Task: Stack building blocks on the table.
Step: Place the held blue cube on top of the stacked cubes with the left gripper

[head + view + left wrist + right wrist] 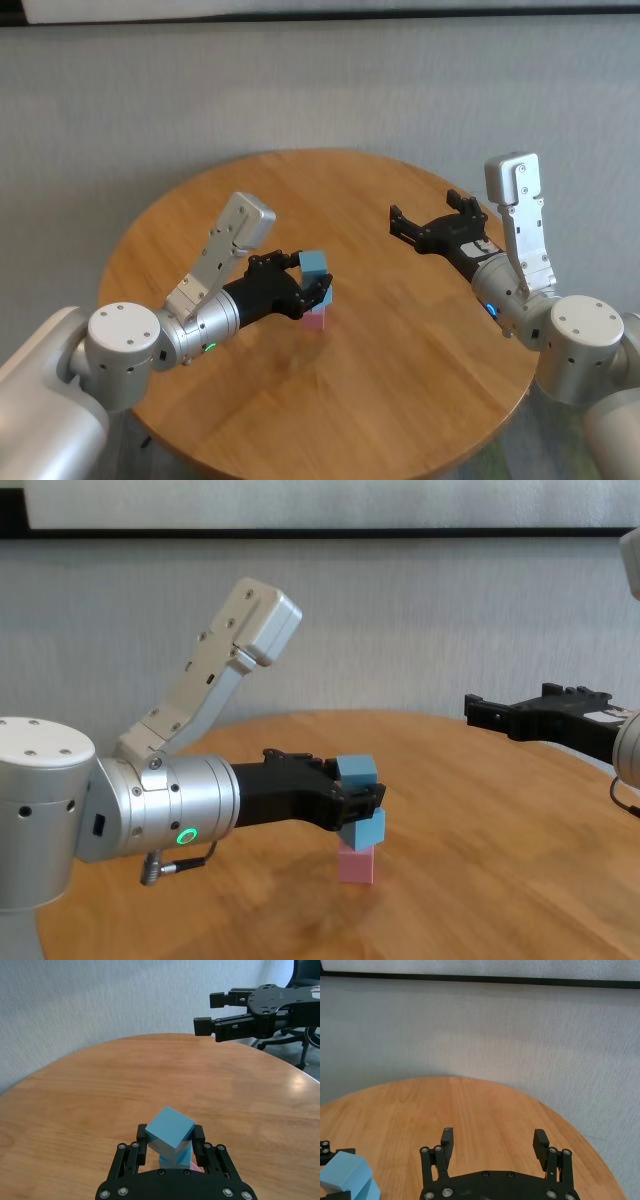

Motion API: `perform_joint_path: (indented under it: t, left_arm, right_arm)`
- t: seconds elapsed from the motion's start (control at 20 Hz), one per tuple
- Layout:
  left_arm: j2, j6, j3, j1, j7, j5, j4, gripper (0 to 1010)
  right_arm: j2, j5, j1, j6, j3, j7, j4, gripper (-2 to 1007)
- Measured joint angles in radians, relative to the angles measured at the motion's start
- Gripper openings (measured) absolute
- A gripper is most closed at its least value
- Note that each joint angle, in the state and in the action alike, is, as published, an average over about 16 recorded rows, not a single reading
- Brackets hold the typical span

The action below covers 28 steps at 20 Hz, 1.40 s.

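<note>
My left gripper point(305, 278) is shut on a light blue cube point(315, 264), held tilted at the top of a small stack. Under it sit a second light blue cube point(366, 829) and a pale pink cube point(356, 864) on the round wooden table point(400, 340). In the left wrist view the held cube point(169, 1127) sits between my fingers point(199, 1136); the lower cubes are mostly hidden. My right gripper point(425, 210) is open and empty, hovering above the table's right side, well apart from the stack. It also shows in the right wrist view point(493, 1135).
A grey wall stands behind the table. A black office chair point(302, 1035) stands beyond the table's far right edge. The table's rim point(130, 235) curves close to my left arm.
</note>
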Motion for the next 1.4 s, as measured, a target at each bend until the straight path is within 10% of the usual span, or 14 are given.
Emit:
perform_joint_path:
  t: [1.4]
  left_arm:
    - [-0.011,-0.005,0.001,-0.009,0.005,0.002,0.020,678]
  right_arm:
    - [0.000,0.000,0.000,0.000,0.000,0.000,0.000,1005]
